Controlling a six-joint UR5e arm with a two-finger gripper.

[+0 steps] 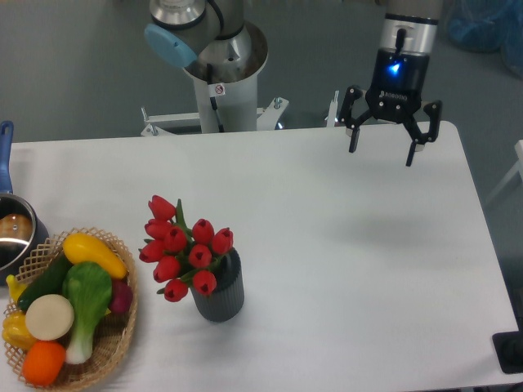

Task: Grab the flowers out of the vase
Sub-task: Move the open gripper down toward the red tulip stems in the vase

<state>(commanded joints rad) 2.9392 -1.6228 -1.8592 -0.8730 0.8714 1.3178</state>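
Flowers [184, 249] sit in the vase [219, 292]; pincer [382, 154] hangs wide open, empty.

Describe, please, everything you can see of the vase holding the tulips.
The vase is a small dark grey cylinder with vertical ribs and a matte finish. It stands upright on the white table, toward the front left, just right of the wicker basket without touching it. Red tulips fill its mouth and lean left over the rim. Nothing else touches it.
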